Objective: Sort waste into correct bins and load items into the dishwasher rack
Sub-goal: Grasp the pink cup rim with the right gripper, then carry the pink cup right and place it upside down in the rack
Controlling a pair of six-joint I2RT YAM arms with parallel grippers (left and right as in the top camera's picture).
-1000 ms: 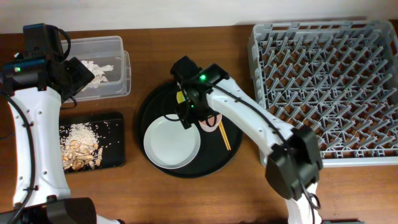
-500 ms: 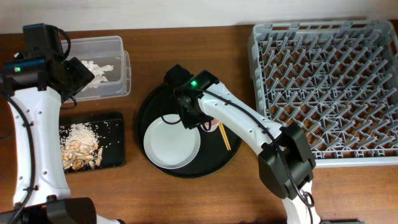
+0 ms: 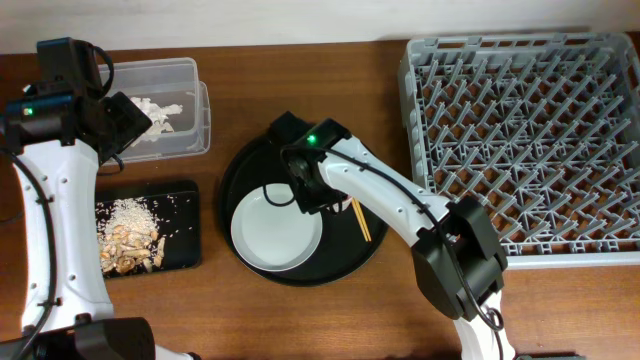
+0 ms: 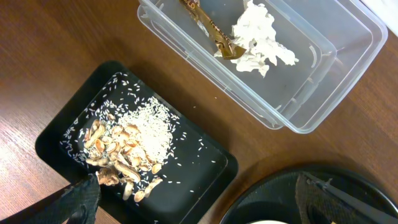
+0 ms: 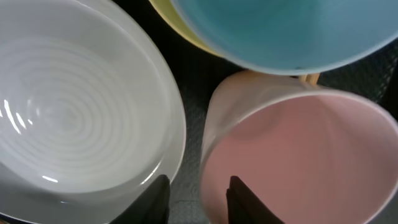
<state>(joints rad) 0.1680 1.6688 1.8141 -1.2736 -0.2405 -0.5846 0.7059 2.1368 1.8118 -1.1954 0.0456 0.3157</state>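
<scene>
My right gripper (image 5: 199, 202) is open low over the round black tray. One finger is inside the pink cup (image 5: 298, 155) and the other outside its wall, next to the pale grey plate (image 5: 68, 106). The light-blue cup (image 5: 280, 25) sits in the yellow bowl (image 5: 180, 31) just beyond. Overhead, the arm hides the cups; the plate (image 3: 277, 232) and chopsticks (image 3: 358, 218) show. My left gripper (image 4: 202, 205) is open and empty above the black tray (image 4: 205, 168) of rice (image 4: 149, 124). The clear tub (image 4: 329, 87) holds crumpled paper (image 4: 261, 37) and a wrapper scrap (image 4: 214, 34).
The grey dishwasher rack (image 3: 520, 140) fills the right side of the table, with nothing in it. The round black tray (image 3: 240, 170) lies in the middle. The tub (image 3: 195, 75) and the black tray (image 3: 185, 215) are at the left.
My right gripper has shifted left and down onto the pink cup, which the arm now covers overhead. The left arm has not moved.
</scene>
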